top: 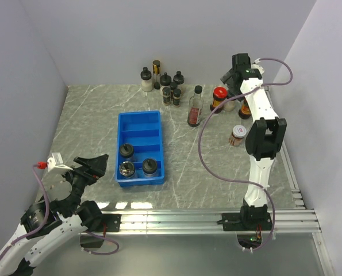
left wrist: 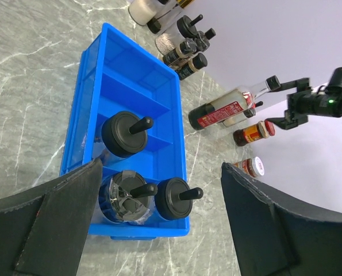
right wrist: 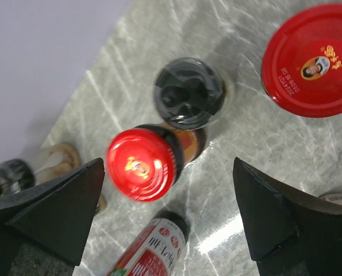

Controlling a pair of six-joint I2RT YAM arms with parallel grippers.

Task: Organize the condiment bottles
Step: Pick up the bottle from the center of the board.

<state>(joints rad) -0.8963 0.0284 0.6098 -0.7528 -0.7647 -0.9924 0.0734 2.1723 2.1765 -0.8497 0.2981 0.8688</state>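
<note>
Claws both gape empty. Right claw (right wrist: 168,210) hangs over a red-capped bottle (right wrist: 143,164) at the far right of the bench (top: 90,115), off-centre, I judge, and tilted well off straight down; left claw (left wrist: 159,195) hovers beside the blue tray (top: 120,121) holding three black-capped jars (top: 126,150).

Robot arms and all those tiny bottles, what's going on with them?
Two robot arms are tidying condiment bottles into a blue tray. Three black-capped jars already stand in its near end. The right pincer hangs open over a small red-capped bottle, holding nothing. The left pincer is open and empty beside the tray. More bottles wait by the back wall.
</note>
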